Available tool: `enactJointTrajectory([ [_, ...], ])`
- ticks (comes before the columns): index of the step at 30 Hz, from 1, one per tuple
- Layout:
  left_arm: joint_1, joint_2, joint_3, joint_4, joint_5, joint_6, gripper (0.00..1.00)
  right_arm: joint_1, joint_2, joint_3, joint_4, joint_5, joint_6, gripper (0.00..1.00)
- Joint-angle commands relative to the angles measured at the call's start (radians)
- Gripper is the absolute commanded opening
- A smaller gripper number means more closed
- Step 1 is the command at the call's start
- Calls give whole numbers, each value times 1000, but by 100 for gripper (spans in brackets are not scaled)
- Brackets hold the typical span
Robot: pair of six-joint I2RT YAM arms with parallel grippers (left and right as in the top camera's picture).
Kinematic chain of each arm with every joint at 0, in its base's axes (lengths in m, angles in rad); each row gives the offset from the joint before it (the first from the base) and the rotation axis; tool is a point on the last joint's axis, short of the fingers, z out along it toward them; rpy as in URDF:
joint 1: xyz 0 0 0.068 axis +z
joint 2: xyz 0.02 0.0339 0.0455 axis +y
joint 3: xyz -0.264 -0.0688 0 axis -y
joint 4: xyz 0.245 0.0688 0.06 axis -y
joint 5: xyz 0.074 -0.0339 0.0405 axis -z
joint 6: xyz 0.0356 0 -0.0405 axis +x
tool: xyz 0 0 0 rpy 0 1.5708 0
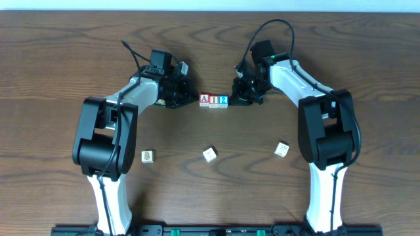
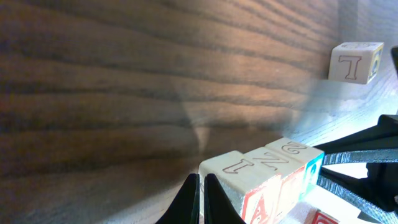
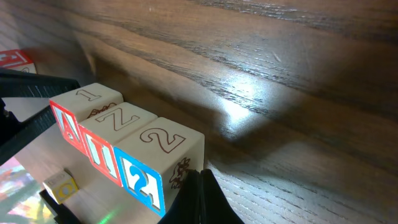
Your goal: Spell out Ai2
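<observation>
Right gripper (image 3: 200,198): pinched closed, empty, sitting just beside the row of three wooden letter blocks (image 1: 214,100), which is reading A-I-2 mid dark wooden worktop (image 1: 65,52). The left gripper (image 2: 199,200), likewise closed and empty, is flanking the other end. Risk: either gripper brushing an end block while retreating, skewing the row.

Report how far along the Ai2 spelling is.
Done: the red A wooden block, red I wooden block and blue 2 wooden block sit touching in a row reading A I 2. In hand: nothing; the left gripper and right gripper flank the row, jaws shut and empty. Left: probably just pulling the arms back. Several spare pale wooden blocks lie unused.
</observation>
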Motion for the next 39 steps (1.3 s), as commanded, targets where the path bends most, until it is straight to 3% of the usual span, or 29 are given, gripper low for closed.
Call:
enactJointTrajectory([
  [1,-1,-2,-5,-20,-17,0,6,0,-21,-5,2,-1,-15,1],
  [9,45,-2,53,-92,-49,33,6,-43,-24,-2,-6,14,-14,1],
  [14,74,-30,172,-219,-100,122,6,-80,-77,37,-68,100,-15,1],
  [23,140,-214,269,-440,-201,254,6,-92,-388,60,-208,393,-62,1],
  [28,152,-390,269,-548,-216,319,6,-30,-565,35,-307,502,-64,1],
  [32,117,-567,242,-617,-316,353,6,47,-743,-50,-308,582,-63,1],
  [36,78,-789,109,-615,-338,349,6,111,-961,-225,-305,625,-37,1],
  [39,27,-978,-75,-598,-411,280,6,135,-1175,-430,-292,620,0,1],
])
